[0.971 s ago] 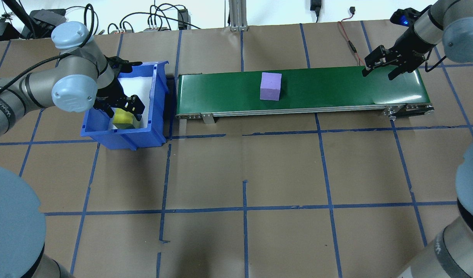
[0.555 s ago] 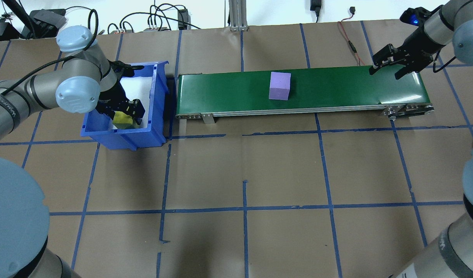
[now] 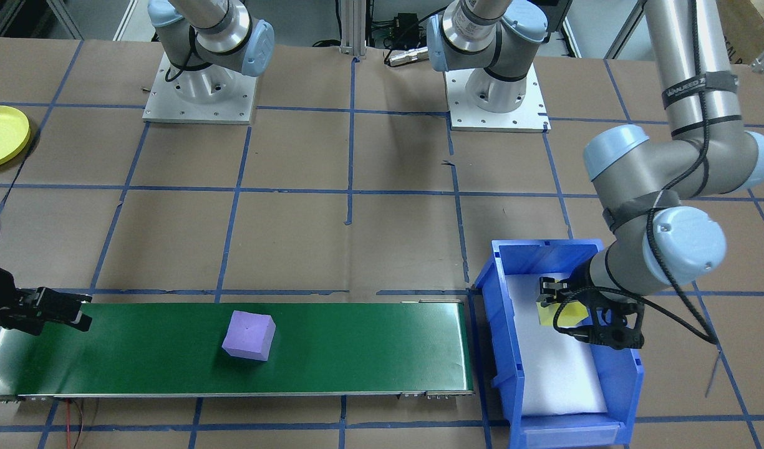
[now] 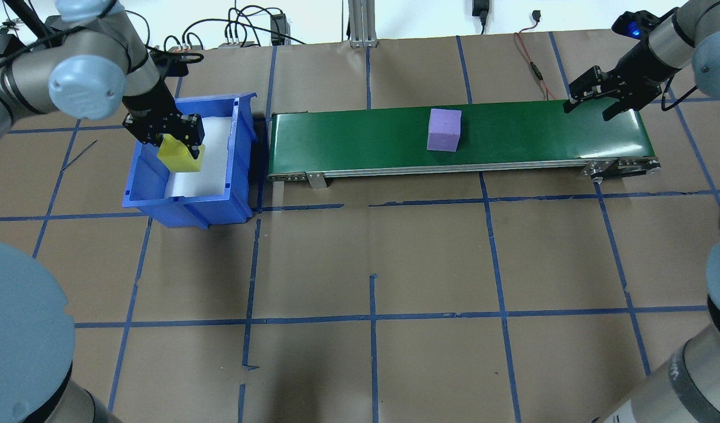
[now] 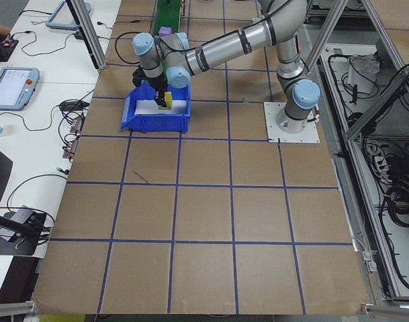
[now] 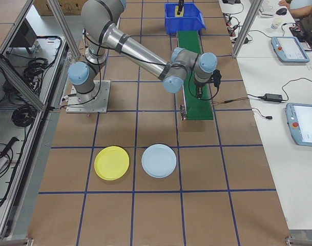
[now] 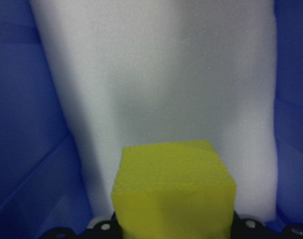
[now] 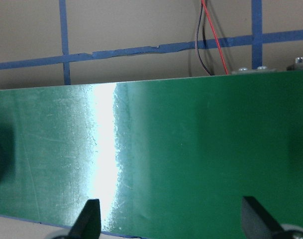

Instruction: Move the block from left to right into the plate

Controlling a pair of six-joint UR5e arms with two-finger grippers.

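The green conveyor belt [image 4: 459,137] ran lengthwise across the table, purple block [image 4: 444,130] sitting square near its middle. Left gripper [image 4: 173,140] was clamped on a yellow block [image 4: 181,156], lifted over the blue bin [image 4: 186,202]. Right gripper [image 4: 595,104] hung spread open above the belt's far end

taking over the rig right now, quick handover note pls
Left gripper: shut on the yellow block, lifted above the white foam in the blue bin.
Right gripper: open, empty, hovering over the right end of the green conveyor.
Purple block: on the conveyor, roughly mid-belt, untouched by either gripper.
Yellow plate and pale blue plate: both empty, on the table.
Done: no block in a plate yet.
Left: yellow block onto the belt, then both blocks into a plate.
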